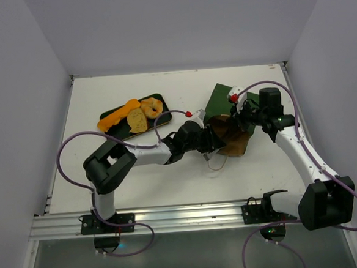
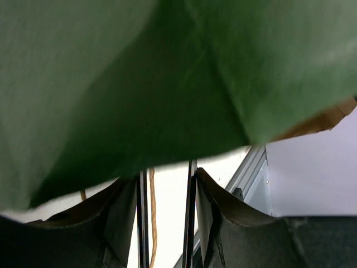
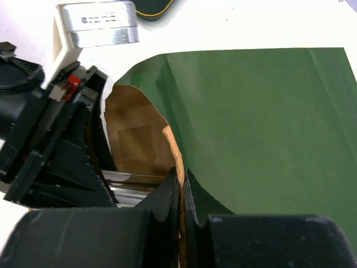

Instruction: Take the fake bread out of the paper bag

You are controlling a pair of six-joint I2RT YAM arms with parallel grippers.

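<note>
The dark green paper bag (image 1: 220, 100) lies on its side, its brown mouth facing the arms. My right gripper (image 3: 182, 178) is shut on the upper rim of the paper bag (image 3: 262, 123), holding the mouth up. My left gripper (image 1: 214, 141) sits at the mouth, under the green wall of the paper bag (image 2: 139, 84). Its fingers (image 2: 166, 180) stand apart with nothing between them. Fake bread rests on the tray: a long orange loaf (image 1: 119, 117), a tan slice (image 1: 138, 121) and a golden roll (image 1: 153, 107). Only brown paper shows inside the bag.
The dark green flat tray (image 1: 114, 133) lies at the left of the middle. A twine handle (image 1: 216, 165) trails on the table in front of the bag, seen past the left fingers as a twine handle (image 2: 152, 223). White walls enclose the table on three sides.
</note>
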